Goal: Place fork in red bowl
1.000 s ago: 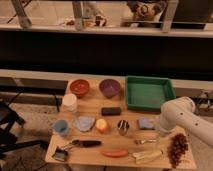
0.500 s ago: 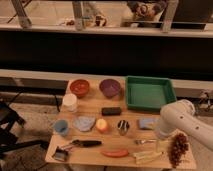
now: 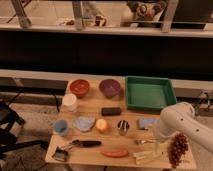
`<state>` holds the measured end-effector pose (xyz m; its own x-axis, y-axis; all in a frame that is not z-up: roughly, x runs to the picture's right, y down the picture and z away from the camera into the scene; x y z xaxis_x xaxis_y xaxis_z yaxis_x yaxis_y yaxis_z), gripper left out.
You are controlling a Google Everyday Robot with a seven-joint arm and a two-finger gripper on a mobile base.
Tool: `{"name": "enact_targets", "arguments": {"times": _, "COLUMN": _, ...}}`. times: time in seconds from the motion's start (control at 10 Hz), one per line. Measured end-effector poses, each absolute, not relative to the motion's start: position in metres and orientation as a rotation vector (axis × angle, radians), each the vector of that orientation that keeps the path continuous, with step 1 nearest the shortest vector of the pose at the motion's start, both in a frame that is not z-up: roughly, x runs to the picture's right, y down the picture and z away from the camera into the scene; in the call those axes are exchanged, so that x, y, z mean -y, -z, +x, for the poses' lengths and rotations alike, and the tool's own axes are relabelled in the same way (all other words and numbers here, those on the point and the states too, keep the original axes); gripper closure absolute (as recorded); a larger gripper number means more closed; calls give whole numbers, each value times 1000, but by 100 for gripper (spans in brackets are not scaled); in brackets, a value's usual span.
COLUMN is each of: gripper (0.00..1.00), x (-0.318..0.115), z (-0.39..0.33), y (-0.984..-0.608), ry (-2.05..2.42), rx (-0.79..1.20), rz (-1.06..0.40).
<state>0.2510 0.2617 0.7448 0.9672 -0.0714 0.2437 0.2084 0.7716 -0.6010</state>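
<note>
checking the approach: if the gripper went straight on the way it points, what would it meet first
Probably the fork, lying just below the gripper on the wooden table. Depth is unclear, so it could meet bare wood beside it instead.

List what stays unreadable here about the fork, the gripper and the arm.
- Camera view, gripper: low over the table at its right front, beside the fork, largely masked by the white arm.
- Camera view, fork: too small to tell tines from handle.
- Camera view, arm: cut off by the right edge; base unseen.
</note>
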Motion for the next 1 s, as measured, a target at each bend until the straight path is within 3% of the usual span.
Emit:
{"name": "enact_targets", "arguments": {"times": 0.4, "gripper": 20, "x": -263, "z": 241, "y": -753, "ry": 178, "rx": 236, "rz": -678}}
{"name": "enact_targets", "arguments": {"times": 1.0, "gripper": 31, "x": -266, "z": 233, "y": -764, "ry": 198, "rx": 245, "rz": -692}}
